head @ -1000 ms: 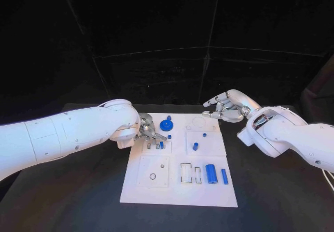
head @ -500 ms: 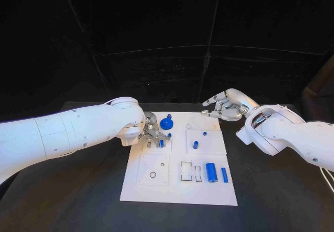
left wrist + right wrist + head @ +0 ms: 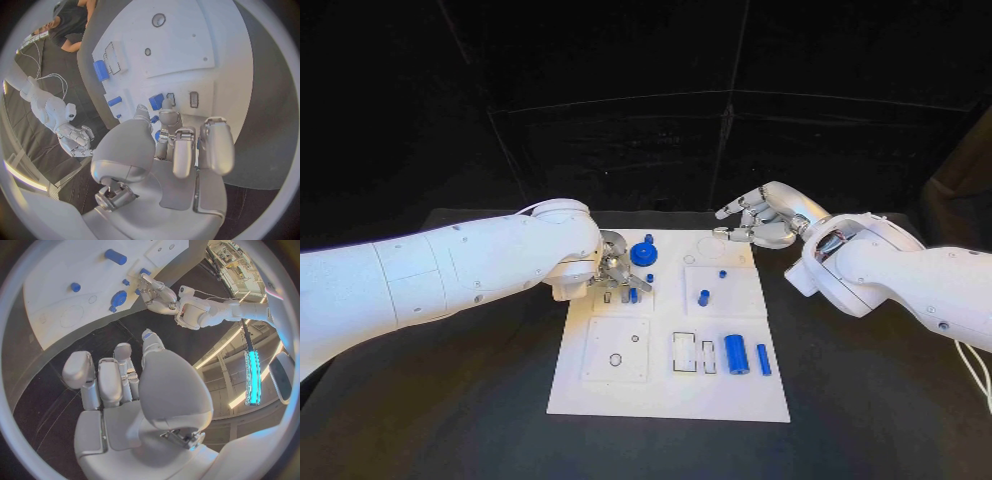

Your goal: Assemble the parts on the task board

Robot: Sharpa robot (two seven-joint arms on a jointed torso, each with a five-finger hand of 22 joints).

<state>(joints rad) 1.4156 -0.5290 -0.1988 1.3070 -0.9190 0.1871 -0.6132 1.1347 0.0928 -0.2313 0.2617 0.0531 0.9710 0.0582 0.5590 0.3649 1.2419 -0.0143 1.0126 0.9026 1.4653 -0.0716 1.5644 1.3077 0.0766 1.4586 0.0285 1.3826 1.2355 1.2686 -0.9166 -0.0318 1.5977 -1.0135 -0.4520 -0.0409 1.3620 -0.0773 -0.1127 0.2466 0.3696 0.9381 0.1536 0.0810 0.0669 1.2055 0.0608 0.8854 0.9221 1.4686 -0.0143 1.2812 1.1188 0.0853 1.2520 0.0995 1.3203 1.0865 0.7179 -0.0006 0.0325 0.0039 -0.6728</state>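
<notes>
Black table under a dark backdrop. In the head view, my left hand sits at the task board's upper left, fingers empty near a small blue peg, upright; right hand hovers upper right, curled, empty, slightly nearer than before. In the left wrist view, the peg lies just past my fingertips.

Black counter under a black backdrop with visible seams. Lit ceiling strip lamps and cluttered shelving stand beyond the right hand.
</notes>
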